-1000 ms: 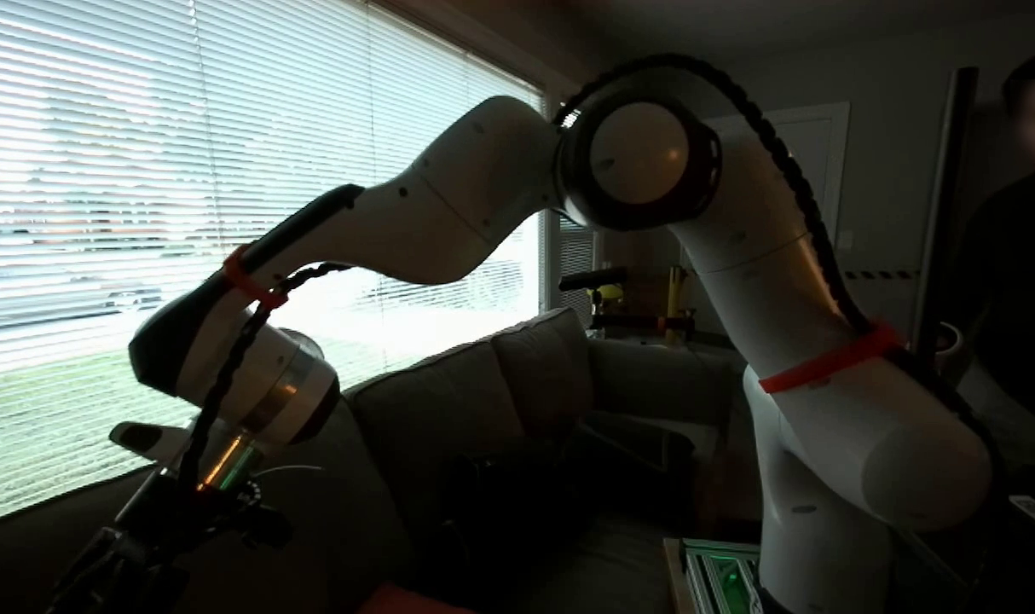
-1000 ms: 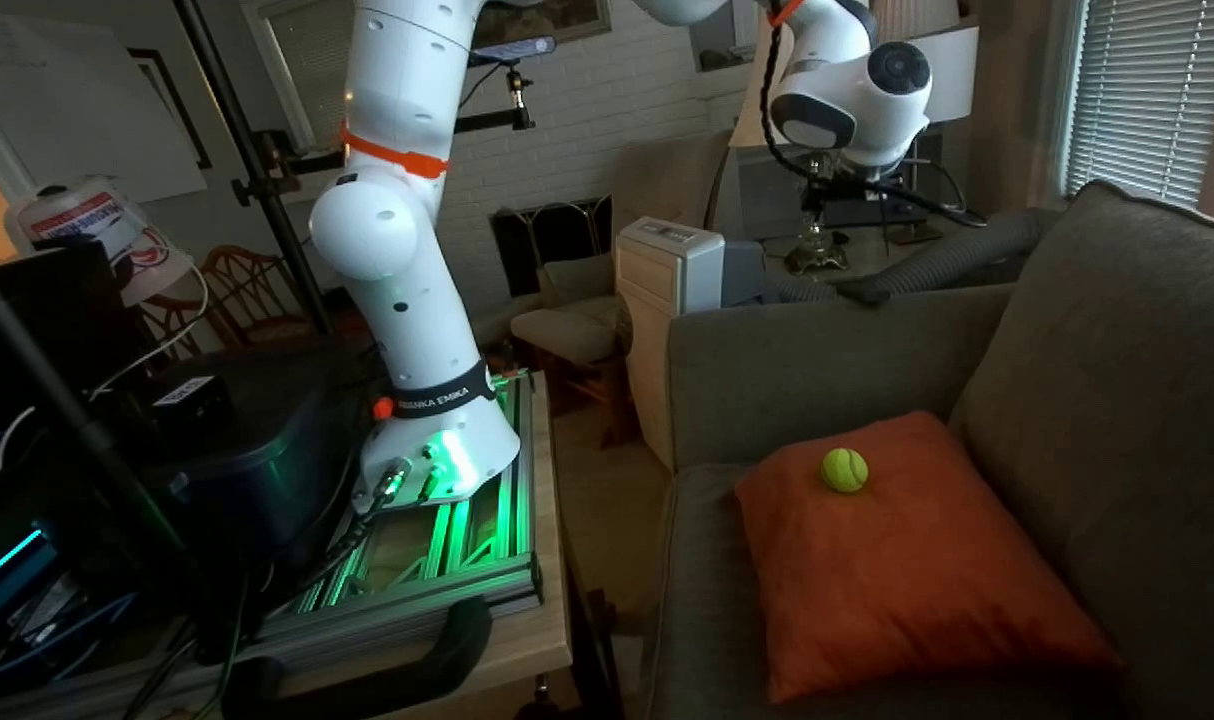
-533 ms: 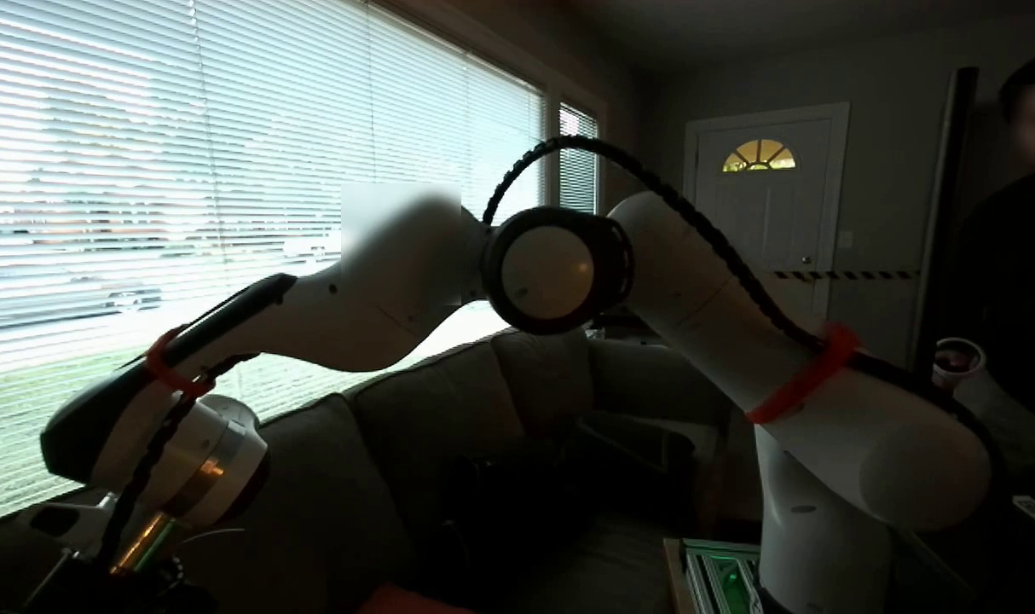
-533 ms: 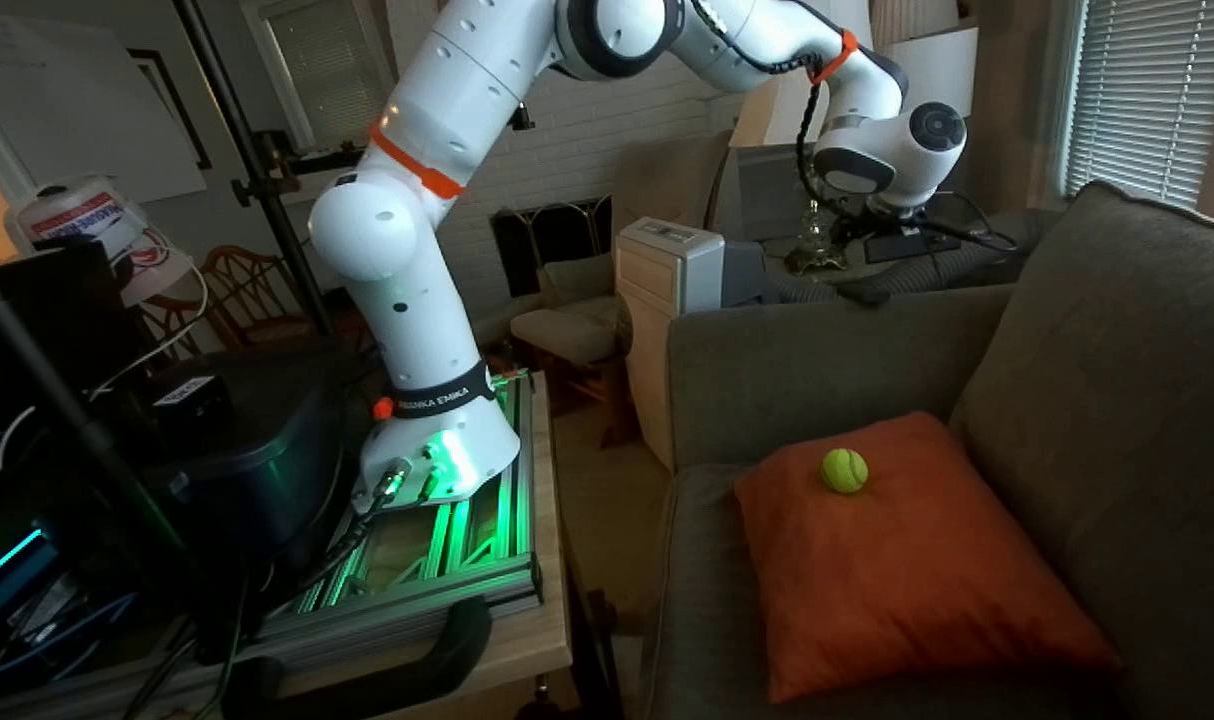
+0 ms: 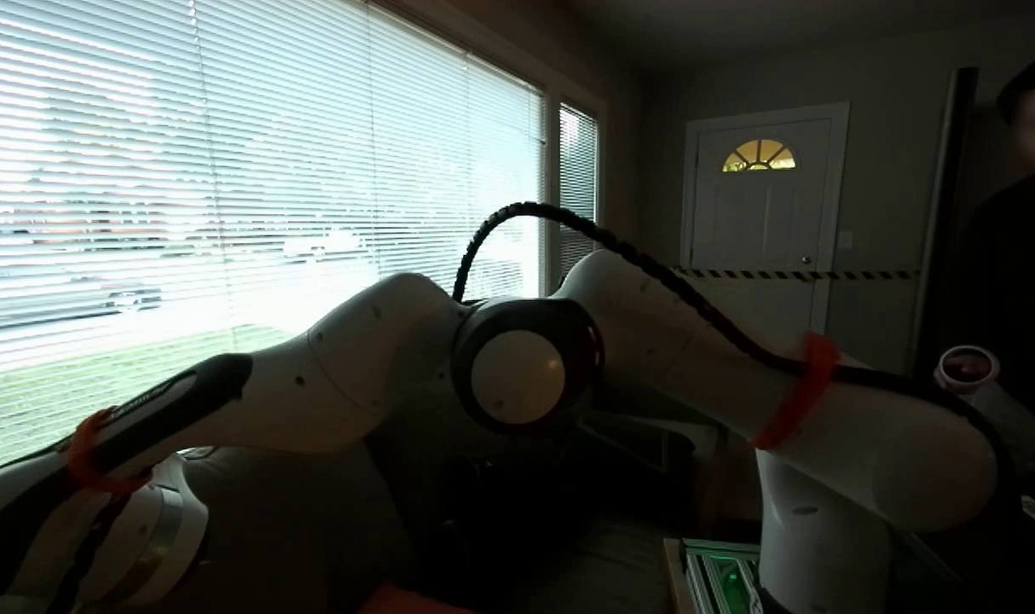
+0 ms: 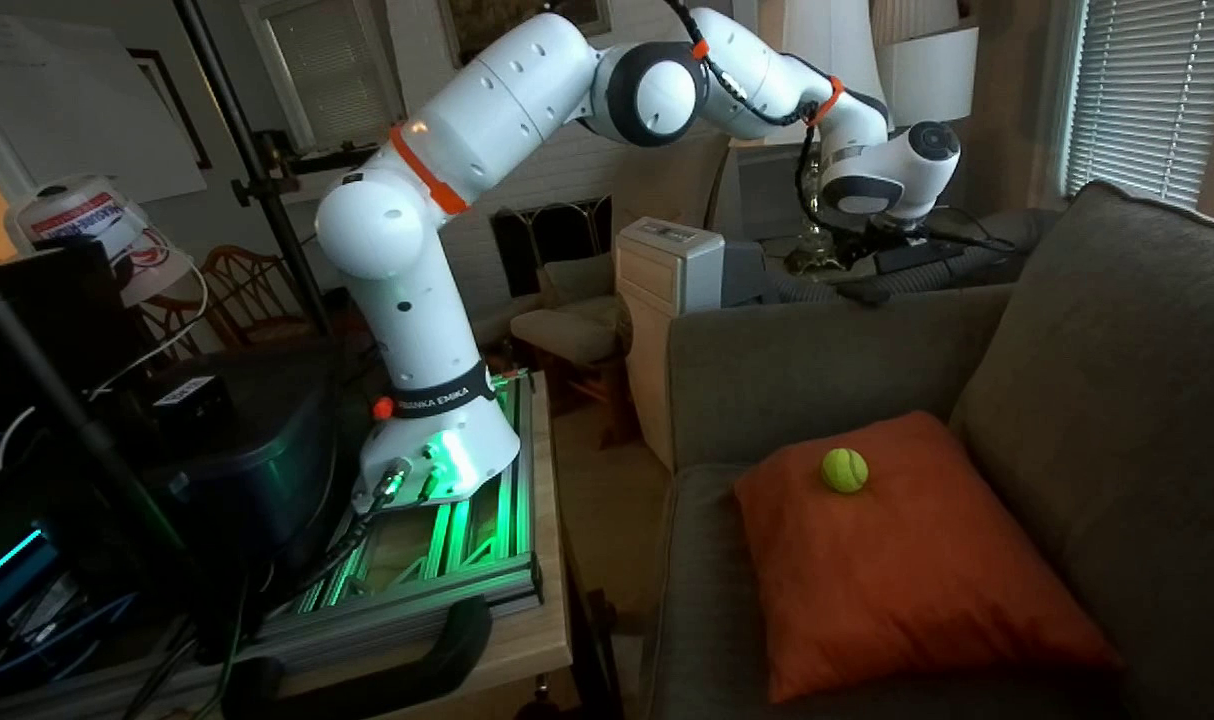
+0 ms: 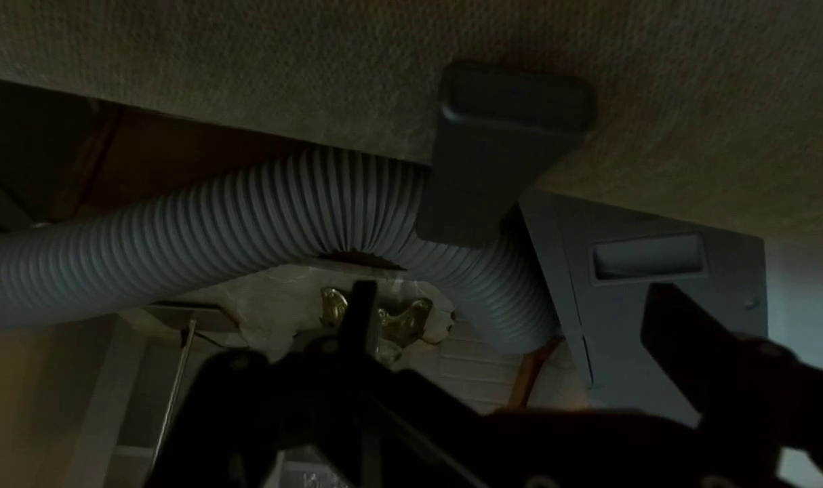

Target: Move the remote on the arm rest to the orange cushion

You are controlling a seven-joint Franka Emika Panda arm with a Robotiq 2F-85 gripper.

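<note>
The remote (image 7: pixel 503 156) is a dark grey bar lying on the sofa arm rest (image 7: pixel 689 115), one end sticking out past its edge in the wrist view. In an exterior view the remote (image 6: pixel 862 292) is a small dark shape on top of the arm rest (image 6: pixel 827 370). The orange cushion (image 6: pixel 907 580) lies on the sofa seat; its corner (image 5: pixel 411 601) shows in an exterior view. My gripper (image 7: pixel 513 295) is open with nothing between its fingers. The remote appears above the fingertips in the wrist view. My gripper (image 6: pixel 897 238) is dark and small behind the arm rest.
A tennis ball (image 6: pixel 845 470) rests on the cushion. A grey ribbed hose (image 7: pixel 249 217) runs beyond the arm rest to a white appliance (image 6: pixel 667 265). A brass lamp base (image 6: pixel 815 255) stands behind. The sofa back (image 6: pixel 1117 420) rises beside the arm rest.
The arm has come down and reached farther out. The gripper has dropped out of the bottom of an exterior view and is lower behind the arm rest. Cushion and ball have not moved.
</note>
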